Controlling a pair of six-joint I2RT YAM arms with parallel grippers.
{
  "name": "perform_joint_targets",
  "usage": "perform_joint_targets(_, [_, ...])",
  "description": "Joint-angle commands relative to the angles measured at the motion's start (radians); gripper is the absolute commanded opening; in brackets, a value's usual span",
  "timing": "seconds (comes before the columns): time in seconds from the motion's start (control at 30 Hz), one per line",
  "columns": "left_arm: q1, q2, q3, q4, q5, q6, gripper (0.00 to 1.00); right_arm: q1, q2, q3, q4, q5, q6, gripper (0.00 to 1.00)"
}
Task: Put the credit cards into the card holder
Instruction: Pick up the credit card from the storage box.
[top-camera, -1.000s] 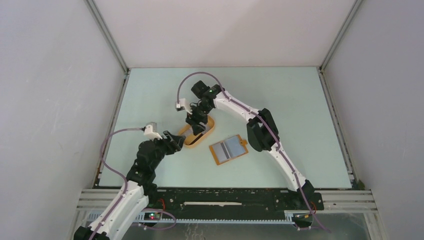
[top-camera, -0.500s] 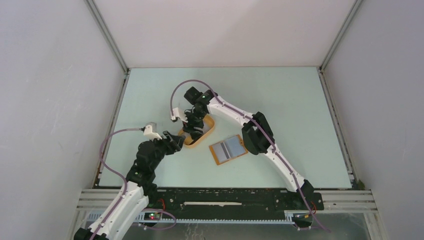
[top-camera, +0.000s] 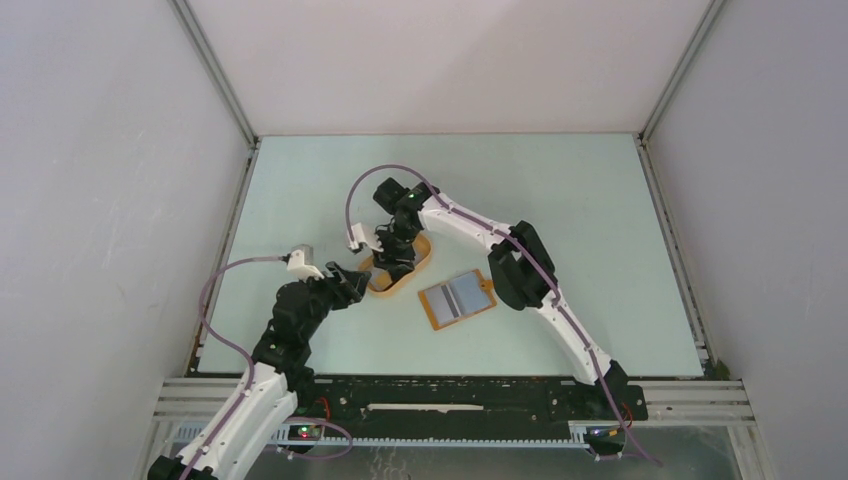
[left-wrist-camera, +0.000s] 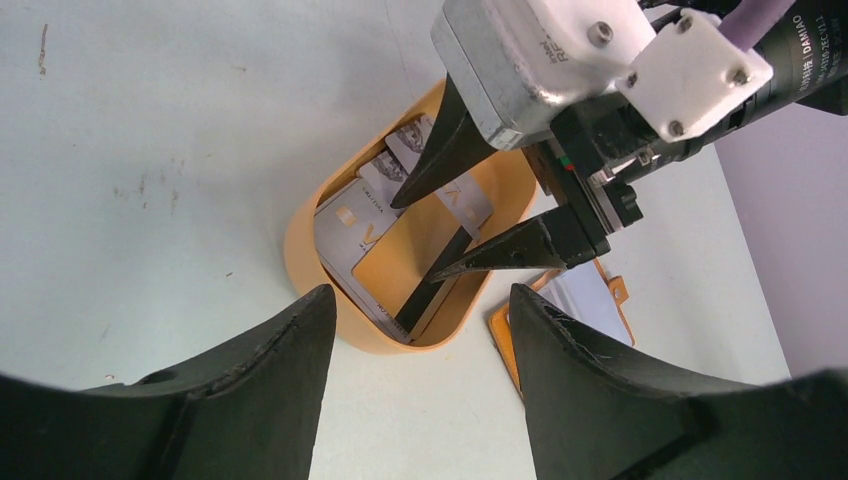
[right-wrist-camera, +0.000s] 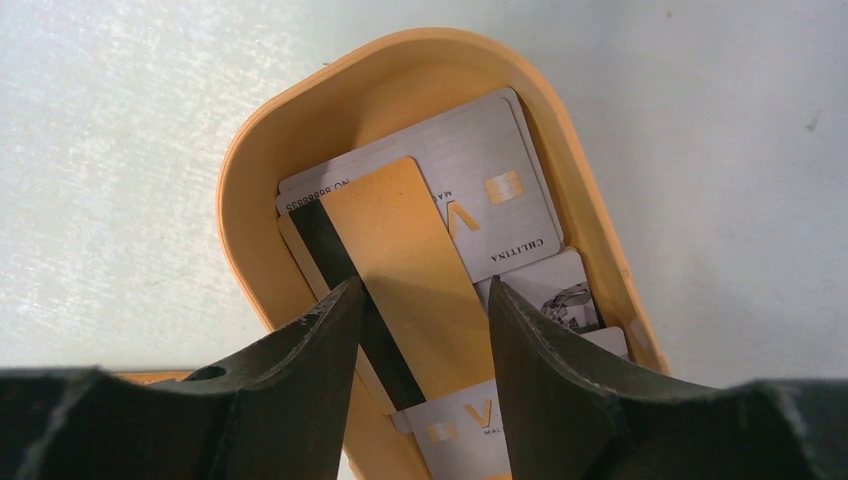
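The credit cards lie heaped in an oval orange tray left of centre in the overhead view, on a pale green worktop. Most are pale grey with faint print. On top lies an orange card with a black stripe along one long edge.

The right end effector reaches down into the tray from the upper side of the frame. Its two dark fingers stand parted, one over the black stripe of the orange card and the other close to its opposite long edge. Whether they touch the card cannot be told, and it is not lifted.

The left end effector hangs just beside the tray's lower left end in the overhead view. Its jaws are spread wide with nothing between them, and its camera looks past them at the tray and the right end effector inside it.

The wallet lies open and flat on the worktop, just to the lower right of the tray and apart from it. Its grey lining faces up inside an orange border, with a small tab at its right edge.
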Motion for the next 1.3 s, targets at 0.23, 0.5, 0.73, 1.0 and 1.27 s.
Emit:
perform_joint_targets(0.23, [0.010,-0.021,-0.034,0.013,0.005,0.023,0.69,0.021,-0.072,-0.086,-0.073,0.067,-0.006,0.46])
perform_joint_targets(0.5, [0.011,-0.022,-0.034,0.013,0.009,0.023,0.69,0.025,-0.118,-0.115,-0.103,0.068,-0.013,0.37])
perform_joint_targets(0.73, [0.011,-0.022,-0.035,0.011,0.011,0.023,0.69,0.029,-0.148,-0.126,-0.152,0.083,-0.046,0.32])
perform_joint_targets(1.0, [0.011,-0.023,-0.034,0.013,0.013,0.023,0.69,0.039,-0.192,-0.165,-0.178,0.087,-0.067,0.29])
perform_joint_targets(1.27, [0.011,-0.022,-0.035,0.015,0.013,0.023,0.69,0.049,-0.223,-0.196,-0.205,0.087,-0.074,0.25])
